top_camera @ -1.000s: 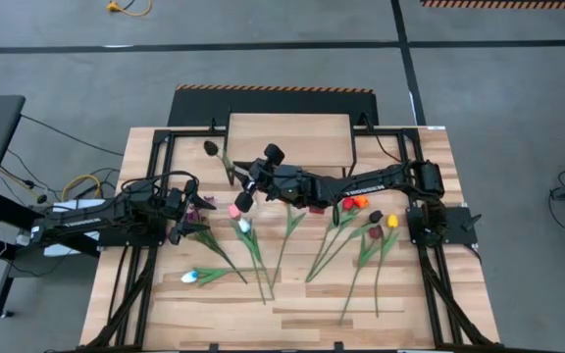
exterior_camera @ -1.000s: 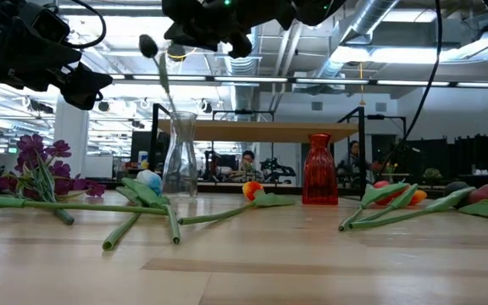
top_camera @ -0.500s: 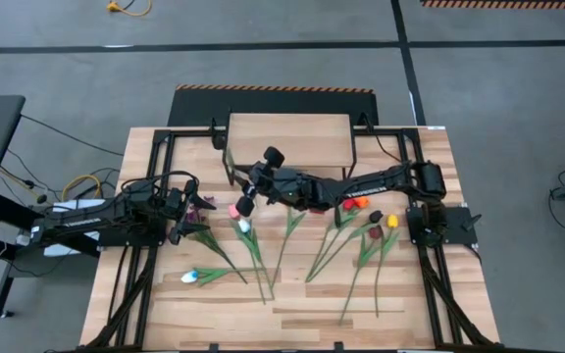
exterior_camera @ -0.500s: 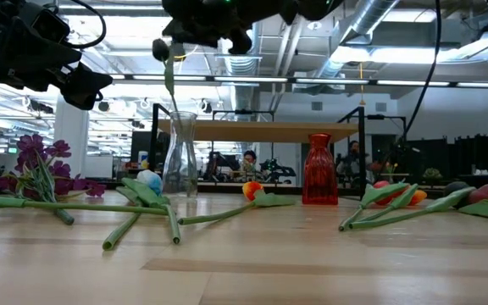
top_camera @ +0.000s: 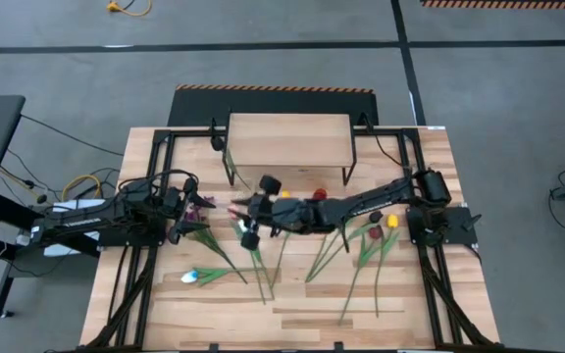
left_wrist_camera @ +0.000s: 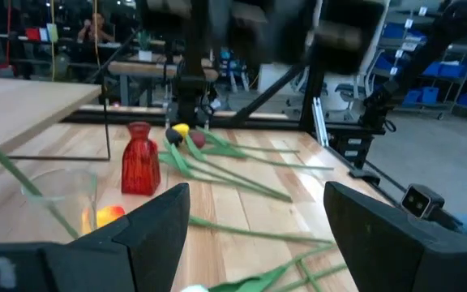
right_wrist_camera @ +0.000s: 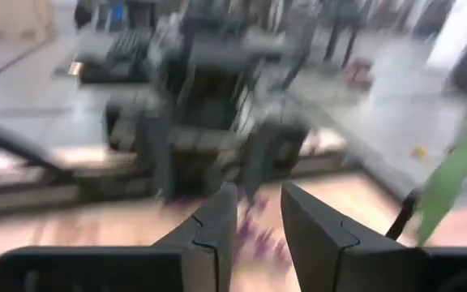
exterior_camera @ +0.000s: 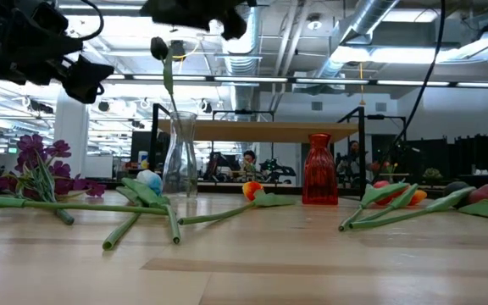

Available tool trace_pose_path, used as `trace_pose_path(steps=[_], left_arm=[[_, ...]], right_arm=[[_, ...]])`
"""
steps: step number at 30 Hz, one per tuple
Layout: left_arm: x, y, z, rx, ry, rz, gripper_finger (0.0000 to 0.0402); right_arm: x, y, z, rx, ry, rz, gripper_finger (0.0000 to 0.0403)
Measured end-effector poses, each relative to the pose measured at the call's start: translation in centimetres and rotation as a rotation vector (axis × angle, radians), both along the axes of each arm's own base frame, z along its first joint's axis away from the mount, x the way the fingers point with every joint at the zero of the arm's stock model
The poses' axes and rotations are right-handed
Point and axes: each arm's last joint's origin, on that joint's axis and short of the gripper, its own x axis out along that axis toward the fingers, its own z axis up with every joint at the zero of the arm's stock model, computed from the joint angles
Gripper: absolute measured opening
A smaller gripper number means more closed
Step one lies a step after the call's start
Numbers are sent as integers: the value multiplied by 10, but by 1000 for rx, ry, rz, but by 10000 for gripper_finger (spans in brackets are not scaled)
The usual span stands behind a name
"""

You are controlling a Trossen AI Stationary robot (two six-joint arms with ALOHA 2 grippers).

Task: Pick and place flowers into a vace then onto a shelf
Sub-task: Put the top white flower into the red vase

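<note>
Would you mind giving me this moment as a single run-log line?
flower: dark tulip upright in clear vase | right gripper: open, empty, clear of vase | left gripper: open, empty, by purple sprigs

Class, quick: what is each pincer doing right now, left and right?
Left pincer: open, holding nothing, hovering by the purple sprigs.
Right pincer: fingers slightly apart, nothing between them; the dark tulip stands in the clear vase.
</note>
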Motion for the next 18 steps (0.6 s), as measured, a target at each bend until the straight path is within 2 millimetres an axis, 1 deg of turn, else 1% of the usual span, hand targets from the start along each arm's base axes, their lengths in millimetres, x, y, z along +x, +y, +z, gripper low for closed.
trace_pose_path(steps=[3, 7, 9, 13, 18], left_arm=[[0, -1, 4, -7, -37, -35, 276], [-2, -4, 10, -12, -93, -123, 276], [-2, -5, 12, -2, -116, -161, 276], [-3, -6, 13, 4, -126, -194, 276], [-3, -6, 13, 5, -127, -193, 276]], right_arm=[[-3, 11, -6, 50, 49, 27, 93], [-10, 30, -13, 12, 142, 113, 93], [-15, 40, -20, -17, 218, 160, 93], [-28, 55, -34, -52, 393, 197, 93], [-47, 66, -50, -37, 607, 183, 93]])
